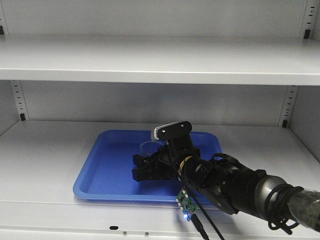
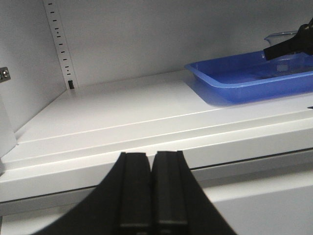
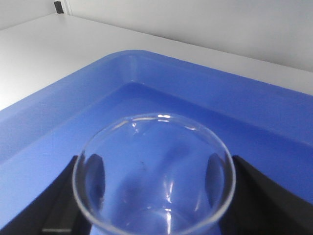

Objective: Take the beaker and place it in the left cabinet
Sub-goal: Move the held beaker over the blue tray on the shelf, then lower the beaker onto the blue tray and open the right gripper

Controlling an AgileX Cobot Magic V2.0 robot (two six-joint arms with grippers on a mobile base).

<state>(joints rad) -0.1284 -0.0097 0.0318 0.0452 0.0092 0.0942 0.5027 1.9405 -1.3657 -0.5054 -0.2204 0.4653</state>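
Grey cabinet shelf [image 1: 50,165] carries a blue tray [image 1: 100,175]. Inside it, the right tool [image 3: 154,196] pinches the beaker [image 3: 154,166] upright, probably for setting down. At seven o'clock, the left tool [image 2: 151,193] idles, pressed together.

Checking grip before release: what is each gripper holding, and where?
Right gripper clamps the beaker by its side walls below the rim; left gripper holds nothing.
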